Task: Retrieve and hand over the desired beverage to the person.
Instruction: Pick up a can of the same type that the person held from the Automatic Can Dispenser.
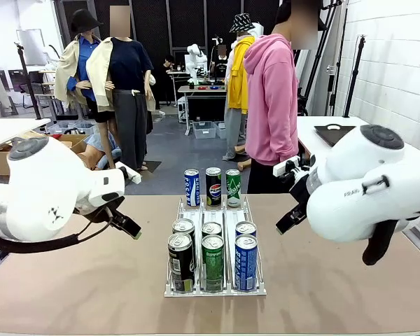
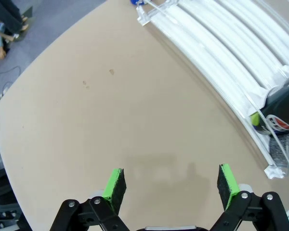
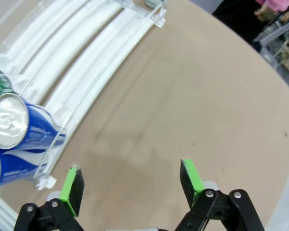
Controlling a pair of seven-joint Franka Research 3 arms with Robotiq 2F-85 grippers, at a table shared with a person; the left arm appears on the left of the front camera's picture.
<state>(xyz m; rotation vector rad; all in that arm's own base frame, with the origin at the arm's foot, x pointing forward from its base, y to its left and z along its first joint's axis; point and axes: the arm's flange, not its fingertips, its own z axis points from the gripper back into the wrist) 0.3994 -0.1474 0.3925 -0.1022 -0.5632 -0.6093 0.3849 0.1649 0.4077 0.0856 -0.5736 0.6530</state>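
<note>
Several beverage cans stand in a clear three-lane rack [image 1: 259, 287] at the table's middle: black [image 1: 180, 260], green [image 1: 212, 260] and blue [image 1: 246, 260] at the near end, and a blue [image 1: 192, 187], a black [image 1: 213, 186] and a green can [image 1: 233, 187] at the far end. Nothing marks which beverage is desired. The person [image 1: 271, 98] in a pink hooded top stands beyond the far edge. My left gripper [image 1: 126, 224] [image 2: 171, 185] hovers open over bare table left of the rack. Right of the rack, my right gripper [image 1: 288, 220] [image 3: 132, 182] is open too, holding nothing.
The left wrist view has the rack [image 2: 221, 53] along its right side, with a black can [image 2: 279, 115] at the lane's end. Blue cans [image 3: 19, 130] in the rack [image 3: 86, 62] lie left of the fingers in the right wrist view. Bare tabletop [image 1: 91, 280] flanks the rack.
</note>
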